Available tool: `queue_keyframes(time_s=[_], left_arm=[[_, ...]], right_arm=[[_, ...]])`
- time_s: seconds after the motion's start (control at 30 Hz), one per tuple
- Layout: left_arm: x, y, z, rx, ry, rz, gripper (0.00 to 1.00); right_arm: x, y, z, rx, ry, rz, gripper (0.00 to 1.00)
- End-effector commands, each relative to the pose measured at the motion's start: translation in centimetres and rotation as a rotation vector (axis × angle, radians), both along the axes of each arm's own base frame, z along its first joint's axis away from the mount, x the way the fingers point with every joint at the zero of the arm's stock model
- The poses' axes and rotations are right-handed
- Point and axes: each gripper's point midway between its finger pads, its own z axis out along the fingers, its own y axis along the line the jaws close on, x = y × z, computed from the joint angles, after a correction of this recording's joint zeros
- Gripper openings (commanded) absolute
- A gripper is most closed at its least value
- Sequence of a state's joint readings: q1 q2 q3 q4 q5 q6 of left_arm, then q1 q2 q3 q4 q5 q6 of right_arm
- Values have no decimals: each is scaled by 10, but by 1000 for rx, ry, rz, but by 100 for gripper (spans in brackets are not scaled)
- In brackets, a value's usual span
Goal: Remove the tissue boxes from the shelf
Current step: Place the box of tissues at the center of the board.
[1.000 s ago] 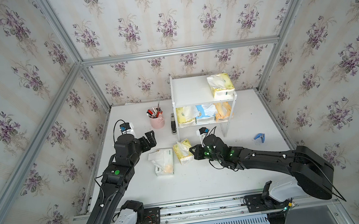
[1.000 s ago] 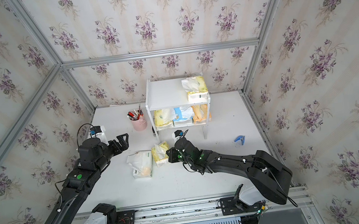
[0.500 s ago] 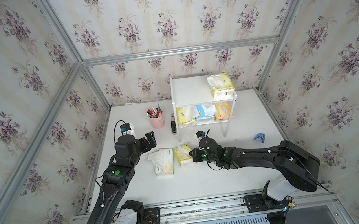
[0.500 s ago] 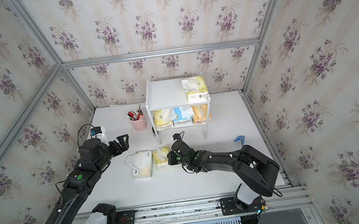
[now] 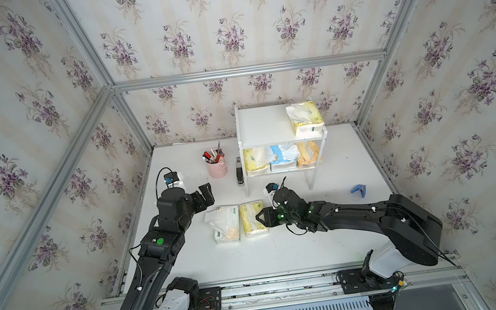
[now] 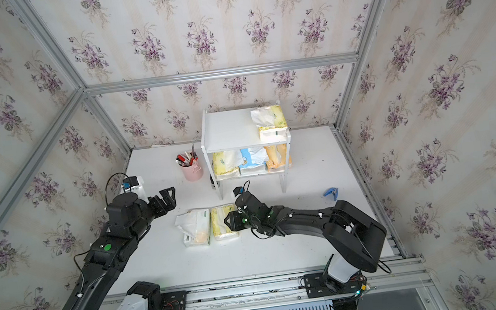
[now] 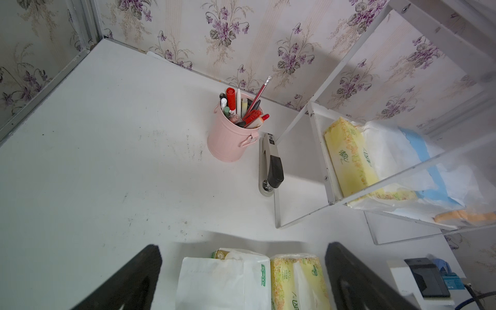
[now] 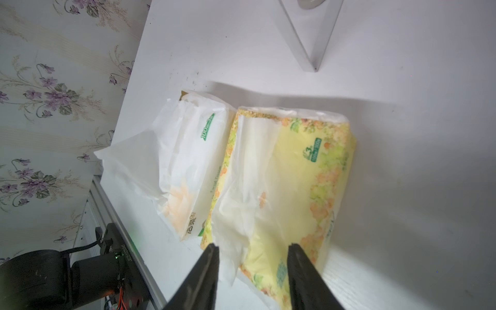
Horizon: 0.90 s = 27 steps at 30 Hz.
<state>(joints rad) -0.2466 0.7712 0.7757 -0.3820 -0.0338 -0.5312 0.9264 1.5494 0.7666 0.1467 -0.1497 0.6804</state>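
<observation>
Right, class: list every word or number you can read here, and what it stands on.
"100", in green, on the white soft plastic tissue pack; what follows is blurred.
Yellow flowered plastic tissue pack beside it: print too blurred to read.
Grey-and-black stapler: label too small.

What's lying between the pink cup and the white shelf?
A grey-and-black stapler lies flat on the table, between the pink cup and the side panel of the shelf. The left wrist view shows it best.
</observation>
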Motion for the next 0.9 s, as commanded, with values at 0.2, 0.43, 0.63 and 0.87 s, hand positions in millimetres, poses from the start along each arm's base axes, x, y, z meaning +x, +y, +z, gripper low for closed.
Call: queue_keyframes(time_s=[0.2,0.43,0.63,0.87], left_arm=[[-2,5,1,24,-7,16,99],[-1,-1,4,21,-8,-17,99],[1,-24,33,17,-31,-163,100],[-1,-74,90,50,-103,-472,97]], right_arm=[[-9,-17,-13,-56,58,16,58],[-26,0,-16,6,143,150,62],[-30,12,-24,14,189,207,57],[-22,11,-12,19,127,187,57]])
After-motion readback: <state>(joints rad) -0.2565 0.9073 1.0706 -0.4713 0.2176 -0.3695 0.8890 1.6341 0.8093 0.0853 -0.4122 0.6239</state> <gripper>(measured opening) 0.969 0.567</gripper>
